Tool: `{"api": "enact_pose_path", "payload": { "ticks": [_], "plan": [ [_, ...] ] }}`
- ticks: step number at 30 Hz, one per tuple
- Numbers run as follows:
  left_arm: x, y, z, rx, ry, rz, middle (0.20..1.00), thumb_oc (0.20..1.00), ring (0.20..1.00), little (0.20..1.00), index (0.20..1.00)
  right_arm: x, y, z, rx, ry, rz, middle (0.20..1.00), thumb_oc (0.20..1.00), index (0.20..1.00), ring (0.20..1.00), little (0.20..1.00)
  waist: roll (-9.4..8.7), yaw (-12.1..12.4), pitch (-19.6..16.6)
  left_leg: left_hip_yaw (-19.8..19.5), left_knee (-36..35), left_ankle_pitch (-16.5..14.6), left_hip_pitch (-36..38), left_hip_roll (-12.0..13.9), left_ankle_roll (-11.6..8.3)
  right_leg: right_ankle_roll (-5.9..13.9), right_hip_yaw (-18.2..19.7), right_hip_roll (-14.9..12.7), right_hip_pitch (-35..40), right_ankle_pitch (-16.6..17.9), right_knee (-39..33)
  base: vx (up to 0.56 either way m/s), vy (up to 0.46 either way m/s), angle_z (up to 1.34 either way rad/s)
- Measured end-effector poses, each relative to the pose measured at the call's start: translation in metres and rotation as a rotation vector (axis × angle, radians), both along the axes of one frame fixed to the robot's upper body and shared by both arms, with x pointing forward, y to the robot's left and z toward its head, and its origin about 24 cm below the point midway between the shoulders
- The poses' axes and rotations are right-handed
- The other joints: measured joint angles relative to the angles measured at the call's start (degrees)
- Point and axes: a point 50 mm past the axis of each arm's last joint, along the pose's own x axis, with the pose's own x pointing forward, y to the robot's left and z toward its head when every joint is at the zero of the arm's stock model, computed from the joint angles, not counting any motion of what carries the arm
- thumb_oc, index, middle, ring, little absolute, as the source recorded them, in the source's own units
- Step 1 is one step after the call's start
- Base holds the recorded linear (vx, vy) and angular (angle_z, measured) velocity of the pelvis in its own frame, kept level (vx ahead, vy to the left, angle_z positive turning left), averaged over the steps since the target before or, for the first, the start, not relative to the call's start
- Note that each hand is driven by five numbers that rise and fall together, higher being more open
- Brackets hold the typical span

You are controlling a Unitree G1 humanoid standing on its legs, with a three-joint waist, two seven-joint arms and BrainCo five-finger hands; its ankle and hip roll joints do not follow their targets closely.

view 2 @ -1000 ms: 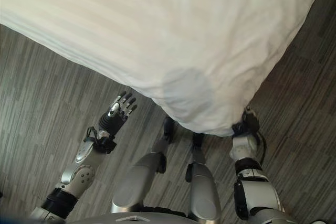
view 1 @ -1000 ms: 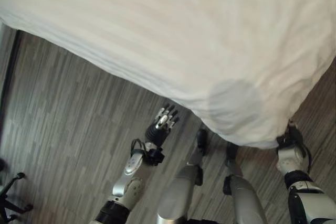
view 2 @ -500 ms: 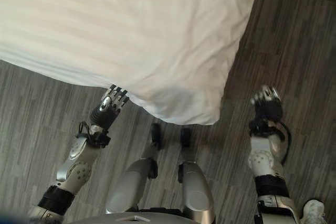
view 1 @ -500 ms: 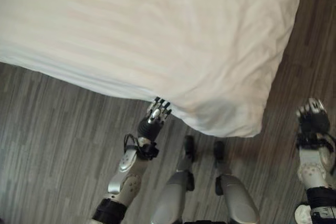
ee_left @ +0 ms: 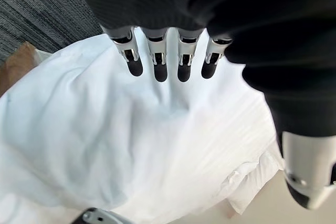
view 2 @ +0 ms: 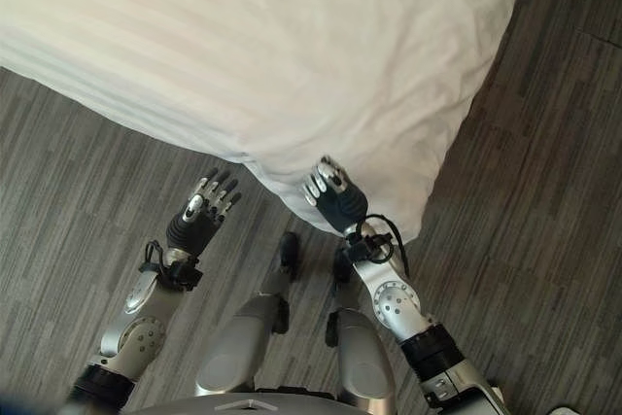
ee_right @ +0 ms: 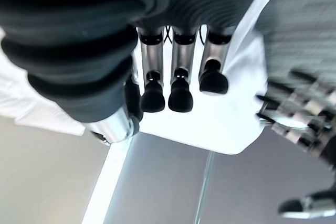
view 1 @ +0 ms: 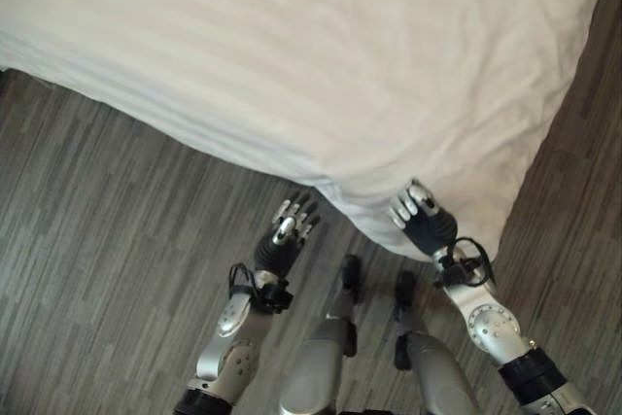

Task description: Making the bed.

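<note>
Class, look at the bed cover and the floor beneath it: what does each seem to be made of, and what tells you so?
The bed cover looks like a soft woven cloth, perhaps cotton, white with a faint sheen: it shows tone-on-tone stripes and creases near its hanging corner. The floor looks like grey-brown wood-look planks, matt; narrow staggered strips with grain lines show, but whether wood, laminate or vinyl cannot be told.
</note>
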Motion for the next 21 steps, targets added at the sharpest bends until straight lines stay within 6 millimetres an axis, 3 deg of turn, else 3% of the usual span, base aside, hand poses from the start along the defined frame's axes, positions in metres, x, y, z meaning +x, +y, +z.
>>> {"api": "enact_pose_path", "payload": {
  "ticks": [6,10,15,18,21],
  "plan": [
    [0.0,-0.002,-0.008,-0.006,0.028,0.009,1.0,1.0,1.0,1.0,1.0,0.003,-0.012,0.0,-0.046,-0.005,-0.022,0.2,0.2,0.2,0.2,0.2,1.07,0.0,-0.7,-0.1,0.0,-0.2,-0.8,0.0,-0.33,0.0,-0.2,0.0,-0.7,0.0,0.0,0.0,0.0,0.0],
    [0.002,-0.004,-0.006,-0.006,0.019,0.004,1.0,1.0,1.0,1.0,1.0,0.005,-0.023,-0.011,-0.095,0.043,-0.056,0.2,0.2,0.2,0.2,0.2,1.18,-0.1,-0.7,-0.2,0.0,0.1,-1.2,0.1,0.05,0.08,-0.2,0.1,-1.1,-0.1,0.0,0.0,0.0,0.0],
    [0.008,-0.005,-0.003,-0.002,0.006,0.001,1.0,1.0,1.0,1.0,1.0,0.014,-0.023,-0.01,-0.138,0.048,-0.074,0.2,0.2,0.2,0.2,0.2,1.21,-0.1,-0.7,-0.1,0.0,0.2,-1.9,0.3,-0.02,0.1,-0.3,0.3,-1.8,-0.1,0.0,0.0,0.0,0.0],
    [0.009,-0.003,-0.008,0.005,0.029,0.011,1.0,1.0,1.0,1.0,1.0,0.024,-0.032,-0.024,-0.25,0.085,-0.108,0.2,0.2,0.2,0.2,0.2,1.21,0.2,-0.7,-0.1,0.0,0.2,-2.2,0.5,-0.04,0.09,-0.3,0.5,-2.3,-0.1,0.0,0.0,0.0,0.0],
    [0.012,-0.002,-0.016,0.022,0.066,0.018,1.0,1.0,1.0,1.0,1.0,0.038,-0.077,-0.065,-0.405,0.333,-0.329,0.2,0.2,0.2,0.2,0.2,1.57,1.5,-0.7,-0.1,0.0,0.4,-3.9,0.5,-0.4,-0.01,-0.1,0.5,-4.0,0.0,0.0,0.0,0.0,-0.01]
  ]
}}
